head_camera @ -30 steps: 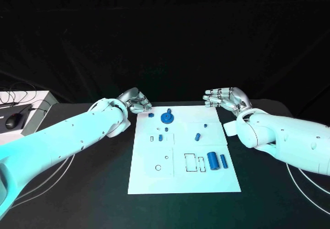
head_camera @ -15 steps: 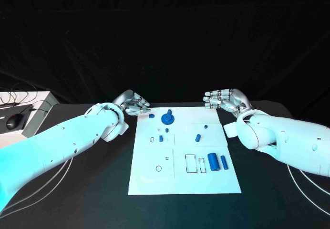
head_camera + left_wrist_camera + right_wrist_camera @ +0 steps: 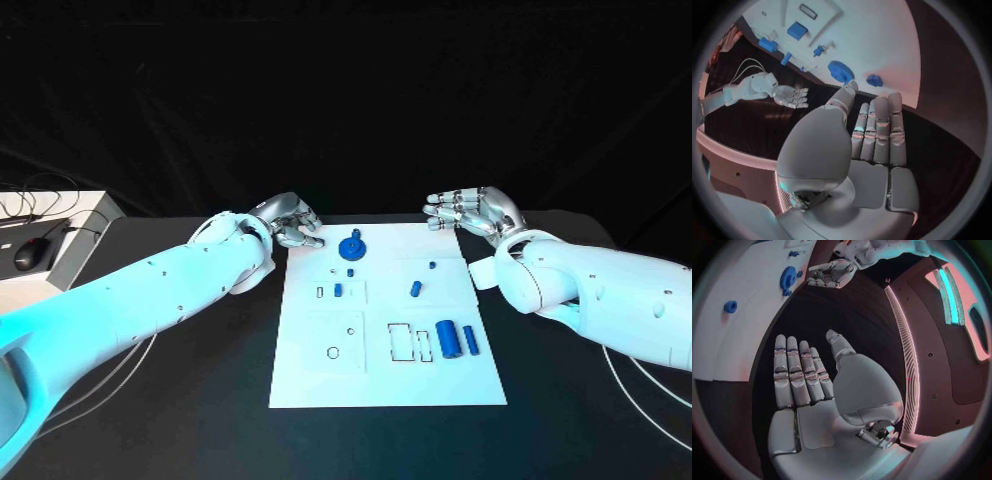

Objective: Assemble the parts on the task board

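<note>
A: Since a second ago the left hand (image 3: 293, 222) has crept from the worktop edge toward the far left corner of the task board (image 3: 387, 385). Right hand (image 3: 473, 209) unchanged, at the far right corner.

B: Consequence for the task?

A: Judgement only: a reach is starting, probably for the small blue part (image 3: 874, 80) at that corner or the blue gear (image 3: 352, 247) next to it. Nothing gripped, nothing seated yet.

B: Head view, parts?

A: Gear near the far edge of the board. Short pegs mid-board; one peg (image 3: 415, 288) right of centre. Two blue cylinders (image 3: 457, 337) lie side by side nearer the robot, beside outlined slots. The corner part is hidden behind the left hand.

B: Left wrist view?

A: Fingers (image 3: 880, 125) straight and together, thumb out to the side, palm empty: an unclenched hand holding nothing. Fingertips sit just short of the small part, not touching. Gear just beyond. Right hand visible across the worktop, fingers extended and empty.

B: Right wrist view?

A: Same posture: fingers flat, apart from the thumb, nothing held, hovering over dark worktop beside the board edge. Gear and one small blue ring-like part (image 3: 731, 306) visible on the board.

B: Uncertain?

A: Slot shapes too small to match to parts. Cannot tell whether the gear already sits on its post.
</note>
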`<state>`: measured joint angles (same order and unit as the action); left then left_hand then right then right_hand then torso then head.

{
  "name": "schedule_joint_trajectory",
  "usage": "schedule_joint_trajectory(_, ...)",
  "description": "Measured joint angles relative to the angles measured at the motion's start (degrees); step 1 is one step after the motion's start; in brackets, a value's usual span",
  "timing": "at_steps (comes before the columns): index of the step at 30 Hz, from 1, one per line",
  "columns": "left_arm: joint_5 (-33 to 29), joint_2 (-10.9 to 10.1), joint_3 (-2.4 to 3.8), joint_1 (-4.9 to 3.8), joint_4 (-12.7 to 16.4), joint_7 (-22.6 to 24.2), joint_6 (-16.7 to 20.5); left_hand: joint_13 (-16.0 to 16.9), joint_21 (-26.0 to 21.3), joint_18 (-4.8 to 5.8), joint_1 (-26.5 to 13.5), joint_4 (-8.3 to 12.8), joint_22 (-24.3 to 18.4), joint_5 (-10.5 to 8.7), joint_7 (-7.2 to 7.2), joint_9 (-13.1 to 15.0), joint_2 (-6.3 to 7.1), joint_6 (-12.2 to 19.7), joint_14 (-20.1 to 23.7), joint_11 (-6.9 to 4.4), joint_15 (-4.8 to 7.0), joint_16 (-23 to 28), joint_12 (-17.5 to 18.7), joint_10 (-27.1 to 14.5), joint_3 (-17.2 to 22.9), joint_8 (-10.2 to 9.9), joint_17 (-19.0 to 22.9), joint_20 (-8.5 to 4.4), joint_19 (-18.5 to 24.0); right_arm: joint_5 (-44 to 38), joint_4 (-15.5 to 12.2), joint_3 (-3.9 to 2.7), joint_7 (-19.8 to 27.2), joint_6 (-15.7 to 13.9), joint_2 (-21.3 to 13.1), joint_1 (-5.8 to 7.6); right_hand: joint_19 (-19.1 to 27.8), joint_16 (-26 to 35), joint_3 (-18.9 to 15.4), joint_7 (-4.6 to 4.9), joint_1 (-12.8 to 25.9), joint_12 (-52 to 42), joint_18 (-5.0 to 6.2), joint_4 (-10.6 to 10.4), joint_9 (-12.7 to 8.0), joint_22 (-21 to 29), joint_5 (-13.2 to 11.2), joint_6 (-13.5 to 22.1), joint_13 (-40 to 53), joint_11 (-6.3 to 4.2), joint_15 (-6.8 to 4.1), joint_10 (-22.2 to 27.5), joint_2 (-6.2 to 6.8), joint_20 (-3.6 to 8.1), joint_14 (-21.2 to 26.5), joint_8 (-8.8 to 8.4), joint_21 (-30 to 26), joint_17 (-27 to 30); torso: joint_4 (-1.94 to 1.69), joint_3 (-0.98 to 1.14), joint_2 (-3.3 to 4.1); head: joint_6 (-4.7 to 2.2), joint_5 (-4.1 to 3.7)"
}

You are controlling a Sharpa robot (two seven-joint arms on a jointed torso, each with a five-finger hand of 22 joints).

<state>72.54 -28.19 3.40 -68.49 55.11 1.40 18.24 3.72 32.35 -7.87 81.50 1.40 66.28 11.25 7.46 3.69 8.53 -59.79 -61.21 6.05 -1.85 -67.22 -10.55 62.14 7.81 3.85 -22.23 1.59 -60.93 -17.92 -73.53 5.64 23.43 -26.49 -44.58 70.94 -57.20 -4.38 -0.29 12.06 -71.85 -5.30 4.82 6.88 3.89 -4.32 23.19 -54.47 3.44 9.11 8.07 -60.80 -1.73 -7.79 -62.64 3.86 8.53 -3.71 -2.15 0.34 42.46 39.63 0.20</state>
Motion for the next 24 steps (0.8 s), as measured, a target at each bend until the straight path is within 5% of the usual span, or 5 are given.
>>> schedule_joint_trajectory(11, 6.9, 2.4, -0.91, -0.61, -1.5, -2.6, -2.8, -0.1, -0.2, 0.0, 0.6, -0.3, 0.4, 0.0, -0.06, 0.0, -0.11, -1.2, 0.2, 0.2, -0.2, 0.0, 0.8, -0.6, 0.6, 0.0, 0.6, 0.18, -0.2, -0.3, -0.1, 0.0, -0.2, 0.0, 0.1, 0.01, 0.0, 0.0, 0.0, 0.0, 0.0, 0.0, 0.0, 0.0, 0.0, 0.0, 0.0, 0.0, 0.0, -0.1, 0.0, -0.1, 0.0, 0.0, 0.0, 0.0, 0.0, 0.0, 0.02, 0.01, -0.01, 0.19, -0.12)
schedule_joint_trajectory(24, 9.2, 3.8, -1.56, -0.88, -3.5, -4.6, -5.5, -0.1, 0.0, -1.0, 0.8, 0.3, 2.3, 0.0, -0.2, 0.0, 0.1, -2.1, 0.2, 0.41, -0.2, -0.4, 5.2, 0.0, 7.6, 0.0, 1.5, 0.58, -0.2, -0.3, -0.2, 0.0, -0.2, 0.0, 0.1, 0.03, 0.0, 0.0, 0.2, 0.0, 0.0, 0.0, 0.0, -0.2, 0.0, 0.0, 0.0, 0.0, 0.0, -0.1, 0.0, -0.1, 0.0, -0.01, 0.0, 0.0, 0.0, 0.0, -0.03, -0.06, -0.07, 0.26, -0.37)
